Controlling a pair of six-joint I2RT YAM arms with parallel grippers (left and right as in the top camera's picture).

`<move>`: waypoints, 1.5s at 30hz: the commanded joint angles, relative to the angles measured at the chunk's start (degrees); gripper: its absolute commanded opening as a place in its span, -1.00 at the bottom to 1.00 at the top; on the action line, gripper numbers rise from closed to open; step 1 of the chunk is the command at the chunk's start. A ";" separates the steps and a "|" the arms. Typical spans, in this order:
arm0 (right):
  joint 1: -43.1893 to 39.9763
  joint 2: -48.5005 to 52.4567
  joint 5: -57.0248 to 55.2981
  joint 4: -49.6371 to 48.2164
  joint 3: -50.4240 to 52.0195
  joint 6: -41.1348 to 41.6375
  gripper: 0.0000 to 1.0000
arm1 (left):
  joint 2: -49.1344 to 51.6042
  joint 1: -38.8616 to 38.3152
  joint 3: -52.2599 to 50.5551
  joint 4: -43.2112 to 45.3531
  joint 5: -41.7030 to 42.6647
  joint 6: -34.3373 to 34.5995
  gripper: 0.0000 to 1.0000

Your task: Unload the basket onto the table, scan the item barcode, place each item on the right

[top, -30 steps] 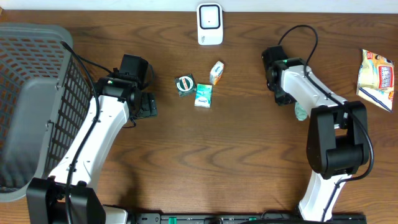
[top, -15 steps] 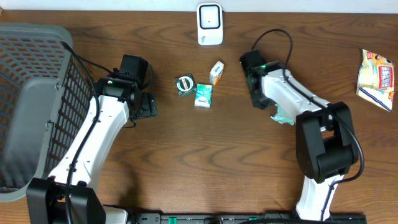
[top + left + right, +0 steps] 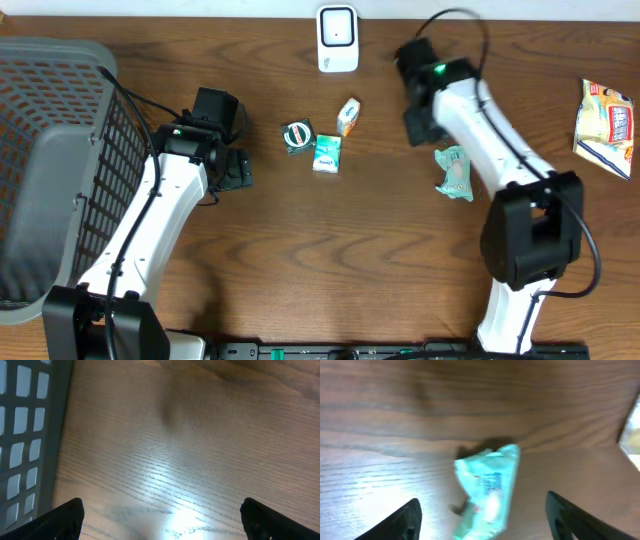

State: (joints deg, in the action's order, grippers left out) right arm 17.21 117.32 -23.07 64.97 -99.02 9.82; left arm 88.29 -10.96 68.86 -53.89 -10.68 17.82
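1. In the overhead view the right hand (image 3: pixel 418 126) sits higher on the table (image 3: pixel 300 260) than a second ago, closer to the white scanner (image 3: pixel 337 38).
2. Its fingers, nearly closed a second ago, are now spread. They grip nothing.
3. The teal pouch (image 3: pixel 455 172) now lies free on the table, below and to the right of that hand. It is well apart from the scanner.
4. My judgement: the pouch has been let go. I cannot tell where its barcode is, so I plan for a fresh grasp.
5. The left hand (image 3: pixel 160 522) is spread wide over bare wood, beside the basket (image 3: pixel 50 170), and grips nothing.
6. Materials:
   - The pouch is thin, crinkled film with an irregular outline. I expect it to deform under a pinch.
   - The scanner is smooth, rigid plastic with rounded corners.
   - The table is dark, grained wood with a glossy reflection.
   - The basket is grey plastic lattice.
7. A small square pack, a small box (image 3: pixel 327 153) and a small carton (image 3: pixel 348 116) lie together below the scanner.
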 commanded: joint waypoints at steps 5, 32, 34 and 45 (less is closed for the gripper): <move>-10.93 0.02 21.00 9.84 -3.34 -14.67 0.58 | -0.74 0.28 0.22 -0.24 -0.50 0.28 0.95; -14.43 0.02 29.70 -9.90 16.50 -9.33 -0.98 | -0.74 0.28 0.22 -0.24 -0.50 0.28 0.96; -14.27 0.02 30.64 -9.92 15.04 -8.87 -0.98 | -0.74 0.28 0.22 -0.24 -0.50 0.28 0.95; -10.54 0.02 34.16 -12.83 -0.20 -7.19 -0.97 | -0.74 0.28 0.22 -0.24 -0.50 0.28 0.95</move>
State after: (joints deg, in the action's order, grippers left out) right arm 5.37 117.49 9.61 53.56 -94.98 0.80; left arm 88.29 -10.96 68.86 -53.84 -10.68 17.82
